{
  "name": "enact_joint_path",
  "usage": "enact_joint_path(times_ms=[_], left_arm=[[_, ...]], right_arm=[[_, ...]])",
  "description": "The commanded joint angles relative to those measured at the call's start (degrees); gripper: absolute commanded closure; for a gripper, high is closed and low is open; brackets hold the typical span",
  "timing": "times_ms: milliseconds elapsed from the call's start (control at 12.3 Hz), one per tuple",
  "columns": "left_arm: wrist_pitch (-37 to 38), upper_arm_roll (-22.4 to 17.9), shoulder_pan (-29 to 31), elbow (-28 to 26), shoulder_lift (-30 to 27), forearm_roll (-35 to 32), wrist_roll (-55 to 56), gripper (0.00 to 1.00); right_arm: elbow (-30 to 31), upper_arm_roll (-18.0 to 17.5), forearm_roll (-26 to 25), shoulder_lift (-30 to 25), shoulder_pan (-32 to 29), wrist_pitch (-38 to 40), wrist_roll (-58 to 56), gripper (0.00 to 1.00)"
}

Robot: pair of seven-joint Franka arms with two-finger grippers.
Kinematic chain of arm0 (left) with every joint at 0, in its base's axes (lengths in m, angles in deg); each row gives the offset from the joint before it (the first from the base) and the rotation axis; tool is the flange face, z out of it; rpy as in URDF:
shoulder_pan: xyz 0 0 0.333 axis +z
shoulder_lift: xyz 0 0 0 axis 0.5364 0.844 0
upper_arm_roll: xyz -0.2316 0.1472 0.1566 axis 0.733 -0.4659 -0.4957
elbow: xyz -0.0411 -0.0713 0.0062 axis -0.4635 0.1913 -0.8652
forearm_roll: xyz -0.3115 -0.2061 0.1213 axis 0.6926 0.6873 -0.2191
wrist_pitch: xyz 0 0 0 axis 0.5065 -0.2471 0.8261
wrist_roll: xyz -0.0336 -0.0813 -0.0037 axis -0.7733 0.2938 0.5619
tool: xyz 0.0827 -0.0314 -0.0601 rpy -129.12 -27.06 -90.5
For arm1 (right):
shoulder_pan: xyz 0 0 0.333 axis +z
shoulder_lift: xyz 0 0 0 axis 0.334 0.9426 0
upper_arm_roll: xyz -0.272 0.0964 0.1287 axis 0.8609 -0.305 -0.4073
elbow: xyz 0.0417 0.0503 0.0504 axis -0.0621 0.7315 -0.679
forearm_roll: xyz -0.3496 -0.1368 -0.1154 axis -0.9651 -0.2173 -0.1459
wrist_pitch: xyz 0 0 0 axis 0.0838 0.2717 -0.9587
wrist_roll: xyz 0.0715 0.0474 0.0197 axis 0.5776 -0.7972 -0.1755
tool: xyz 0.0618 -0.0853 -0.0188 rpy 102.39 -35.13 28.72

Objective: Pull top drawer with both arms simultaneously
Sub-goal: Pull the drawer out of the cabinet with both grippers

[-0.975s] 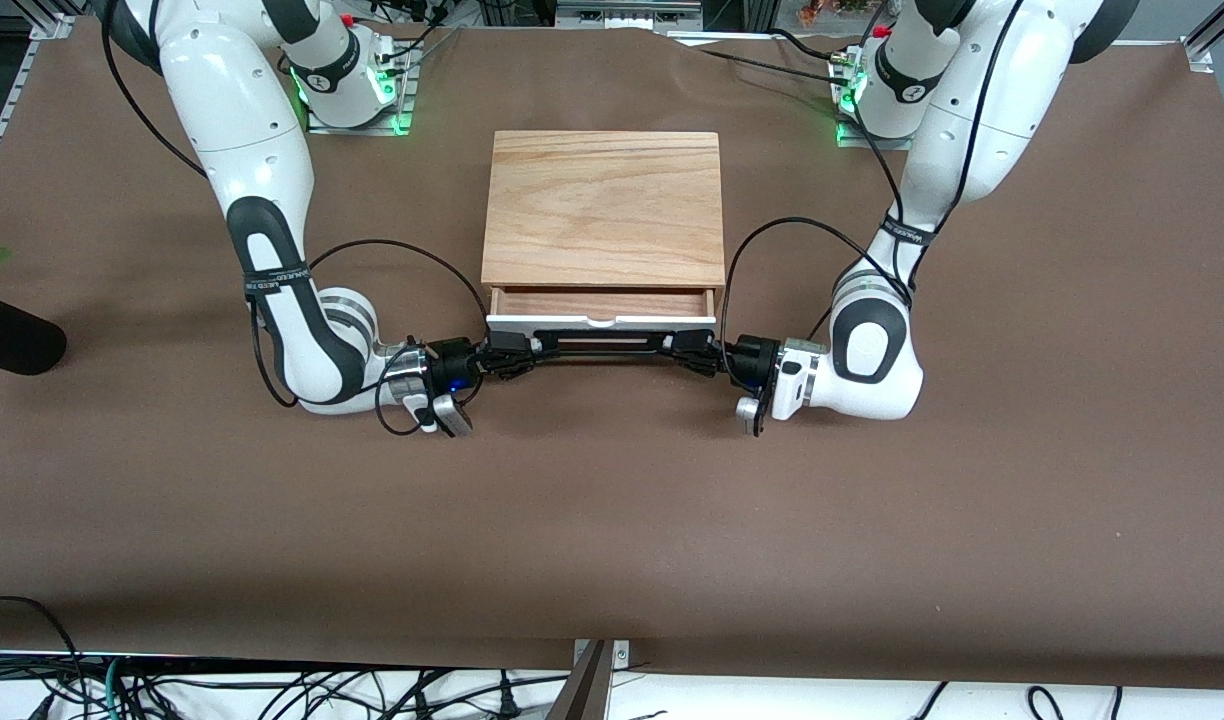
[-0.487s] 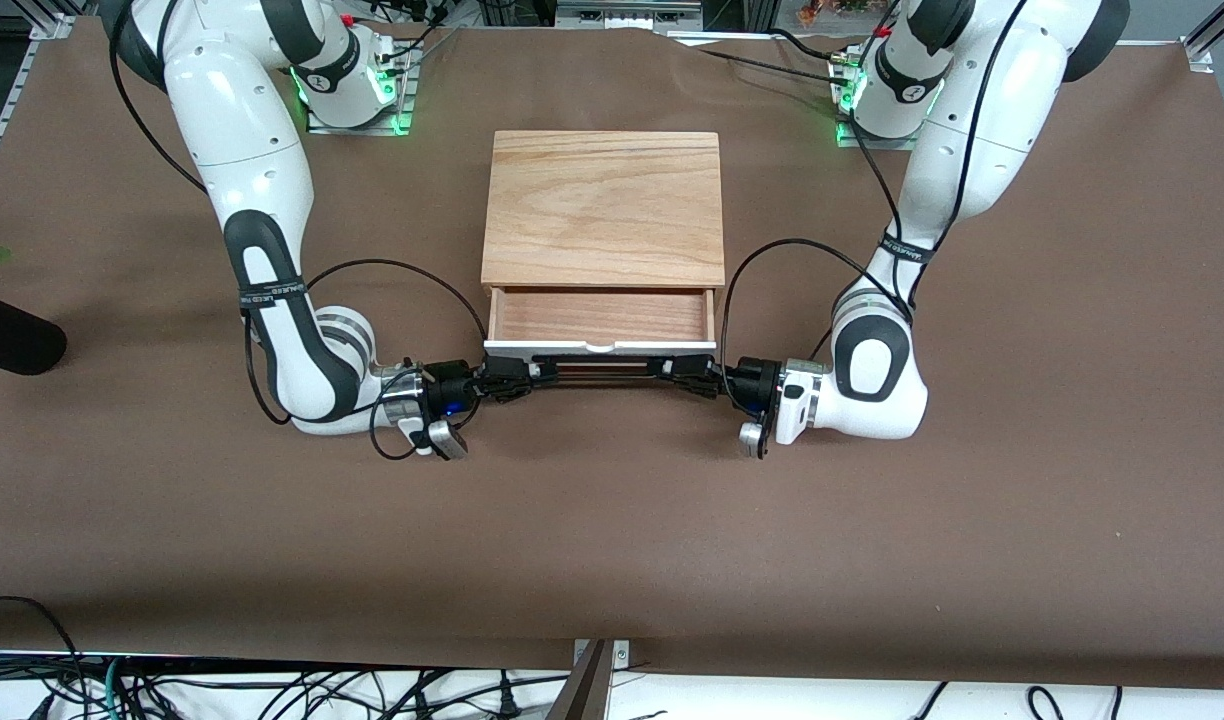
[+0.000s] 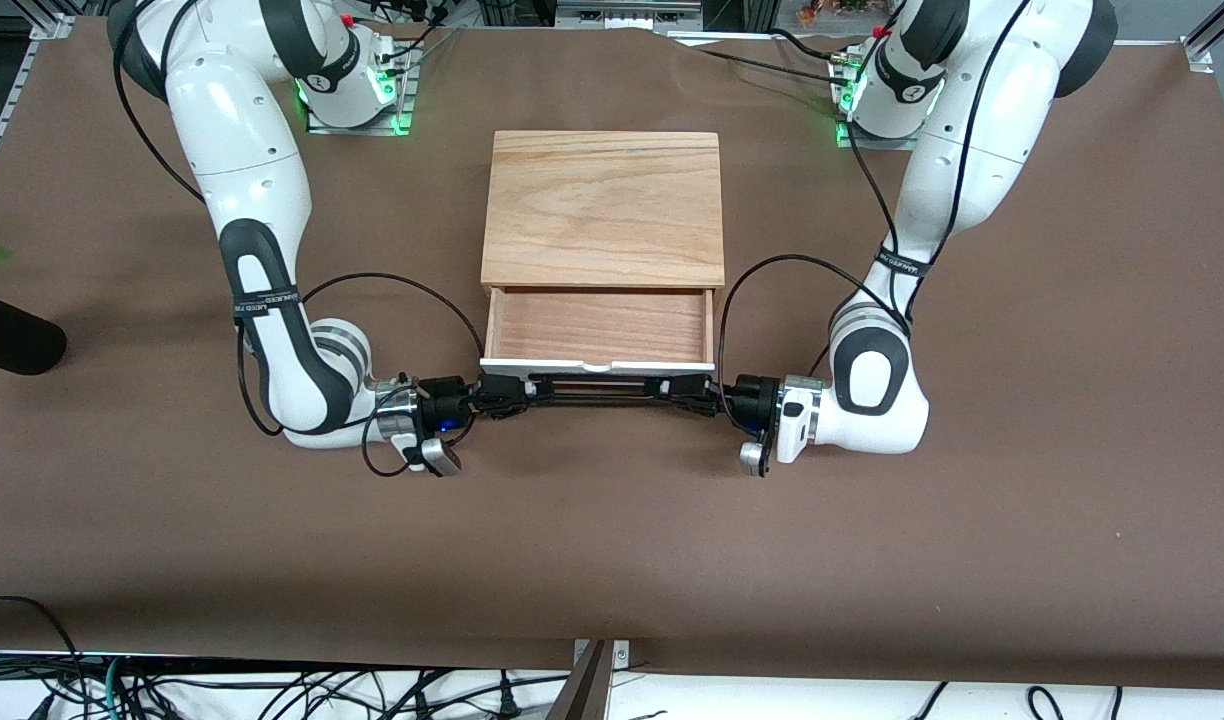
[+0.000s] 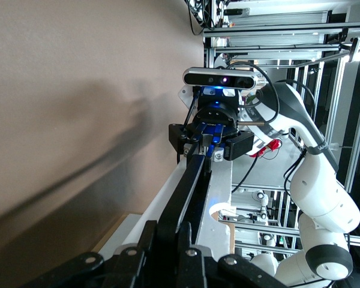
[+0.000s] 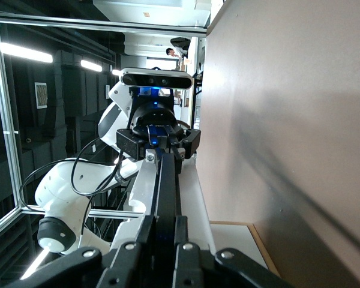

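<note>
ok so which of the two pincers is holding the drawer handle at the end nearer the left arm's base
The left pincer, on the arm whose base stands at the front view's right. It grips that end of the top drawer's handle.

place: robotics lab | arms: two white Franka arms (image 3: 262, 250) bolted to plates with green lights | worktop (image 3: 1072, 450): covered in brown paper | frame: aluminium extrusion rails (image 4: 276, 30) | floor edge: loose black cables (image 3: 272, 695) | lighting: ceiling strip lights (image 5: 24, 53)
</note>
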Motion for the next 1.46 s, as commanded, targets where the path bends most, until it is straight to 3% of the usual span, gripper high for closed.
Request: enact_joint_path(times_ms=[0, 244, 325, 406, 487, 569, 650, 731, 1056, 1299, 1381], left_arm=[[2.52, 1.37, -0.16, 2.35, -0.32, 1.52, 5.46, 1.00], [2.52, 1.37, -0.16, 2.26, -0.31, 1.26, 5.37, 1.00], [2.52, 1.37, -0.16, 2.26, -0.31, 1.17, 5.37, 1.00], [2.52, 1.37, -0.16, 2.17, -0.31, 1.26, 5.37, 1.00], [2.61, 1.37, -0.16, 2.17, -0.31, 1.35, 5.37, 0.99], [2.61, 1.37, 0.10, 2.00, -0.40, 1.35, 5.19, 0.82], [2.61, 1.37, 0.28, 1.56, -0.40, 1.35, 4.84, 0.70], [2.61, 1.37, 0.28, 1.21, -0.49, 1.35, 5.02, 0.01], [2.61, 1.28, 0.37, 0.94, -0.58, 1.26, 4.75, 0.00], [2.61, 0.76, 0.20, 1.82, -0.84, -1.27, 4.84, 0.00], [2.61, 0.76, 0.28, 1.99, -0.93, -3.03, 4.93, 0.00]], right_arm=[[-5.00, -0.19, 1.12, 2.31, -2.36, -4.96, 1.88, 0.98], [-5.00, -0.18, 1.12, 2.40, -2.36, -5.84, 1.53, 0.96], [-5.00, -0.19, 1.12, 2.40, -2.36, -5.85, 1.36, 0.86], [-5.00, -0.19, 1.03, 2.31, -2.36, -5.85, 1.27, 0.63], [-5.00, -0.19, 1.03, 2.40, -2.36, -5.85, 1.18, 0.48], [-5.00, -0.10, 1.03, 2.40, -2.36, -5.93, 1.18, 0.20], [-4.91, -0.18, 1.03, 2.31, -2.36, -5.85, 0.92, 0.00], [-4.91, -0.19, 1.12, 2.31, -2.36, -5.93, 1.00, 0.00], [-5.00, 0.77, 0.68, 1.70, -2.27, -7.16, 1.70, 0.00], [-7.35, 7.97, -4.57, 0.99, 0.27, -9.27, 2.32, 0.00], [-8.33, 8.86, -7.21, 0.99, 0.28, -9.36, 3.19, 0.00]])
